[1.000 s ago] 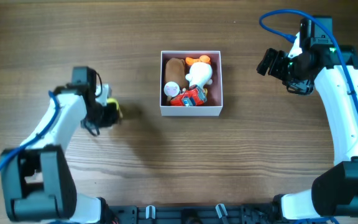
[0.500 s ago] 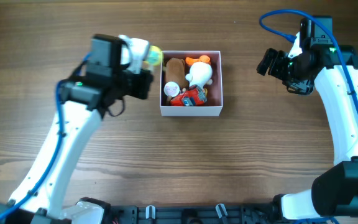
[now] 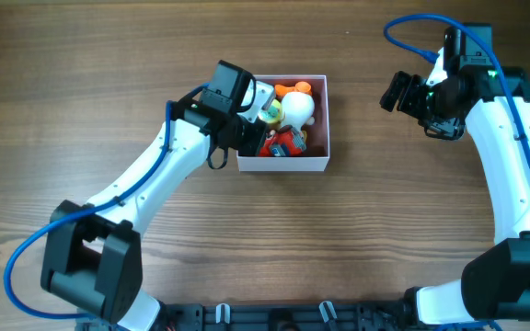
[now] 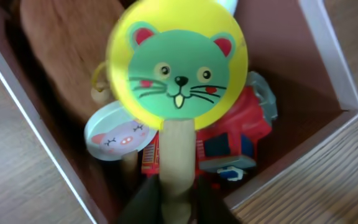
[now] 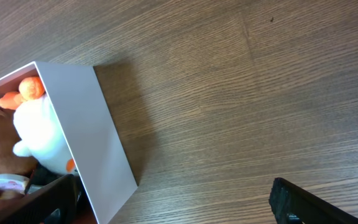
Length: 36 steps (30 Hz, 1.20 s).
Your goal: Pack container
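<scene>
The container (image 3: 283,166), a square white-walled box with a pink inside, sits at the table's middle. It holds a brown plush (image 4: 67,50), a white duck plush (image 3: 295,110), a red toy car (image 4: 241,134) and a pink pig disc (image 4: 114,134). My left gripper (image 3: 252,126) is over the container's left side. It is letting go of the wooden handle of a yellow rattle with a green cat face (image 4: 178,65), just above the toys. My right gripper (image 3: 400,92) is open and empty, to the right of the container.
The right wrist view shows the container's white outer wall (image 5: 92,137) and bare wood table (image 5: 241,93) beside it. A blue cable (image 3: 412,28) loops off the right arm at the back right.
My left arm has swung from the table's left side to the container, carrying the cat-face rattle over the left wall and down above the toys. The right arm has not moved.
</scene>
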{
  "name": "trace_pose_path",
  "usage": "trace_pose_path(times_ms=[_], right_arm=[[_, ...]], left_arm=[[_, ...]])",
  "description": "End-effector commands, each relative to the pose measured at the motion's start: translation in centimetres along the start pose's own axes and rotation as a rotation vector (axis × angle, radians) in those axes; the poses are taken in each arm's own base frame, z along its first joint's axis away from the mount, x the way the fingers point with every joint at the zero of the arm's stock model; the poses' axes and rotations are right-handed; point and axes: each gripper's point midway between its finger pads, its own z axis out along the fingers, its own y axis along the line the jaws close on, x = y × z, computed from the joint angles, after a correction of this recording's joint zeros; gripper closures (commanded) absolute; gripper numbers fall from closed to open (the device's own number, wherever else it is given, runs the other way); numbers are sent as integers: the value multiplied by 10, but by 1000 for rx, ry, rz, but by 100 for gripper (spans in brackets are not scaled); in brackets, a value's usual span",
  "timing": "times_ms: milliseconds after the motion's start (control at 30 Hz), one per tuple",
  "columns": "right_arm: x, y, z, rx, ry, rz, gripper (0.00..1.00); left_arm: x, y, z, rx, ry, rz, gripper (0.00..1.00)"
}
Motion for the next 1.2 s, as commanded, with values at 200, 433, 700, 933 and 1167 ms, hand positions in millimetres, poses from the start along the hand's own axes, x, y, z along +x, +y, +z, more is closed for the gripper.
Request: trace_pose_path(times_ms=[200, 433, 700, 933, 1167], right_arm=[[4, -2, 4, 7, 21, 0, 2], [5, -2, 4, 8, 26, -2, 2], [-13, 38, -19, -193, -99, -319, 10], [-26, 88, -147, -416, -504, -523, 0], [20, 84, -248, -464, -728, -553, 0]], left_arm=[[-2, -5, -23, -5, 0, 4, 0], [-27, 4, -100, -160, -136, -22, 0], [-11, 45, -186, -345, -306, -313, 0], [28, 105, -275, -563, -509, -636, 0], [51, 120, -320, -625, -622, -722, 0]])
